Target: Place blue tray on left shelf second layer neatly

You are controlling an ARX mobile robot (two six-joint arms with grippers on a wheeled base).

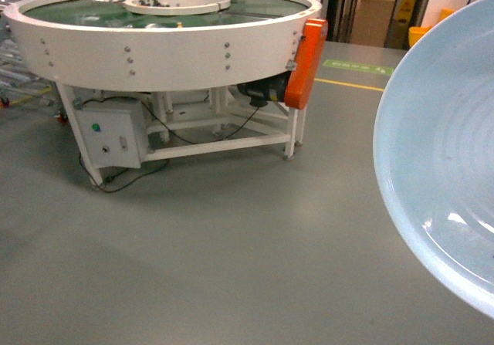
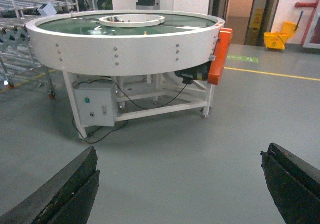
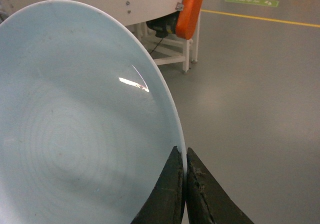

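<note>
blue tray [image 3: 75, 129] tilted, apparently near-upright; right gripper [image 3: 185, 184] pinching rim

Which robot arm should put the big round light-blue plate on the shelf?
Probably the right. Its gripper is pinched shut on the rim of the pale blue glossy round plastic tray, while the left gripper is open and empty.

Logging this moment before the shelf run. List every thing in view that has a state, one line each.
blue tray: held up on edge, rim pinched, off the floor.
right gripper: shut on the tray's rim.
left gripper: open, nothing between its fingers.
round conveyor table: standing on its white frame; running or not, cannot tell.
control box: mounted on the frame, cover shut, cable trailing on the floor.
</note>
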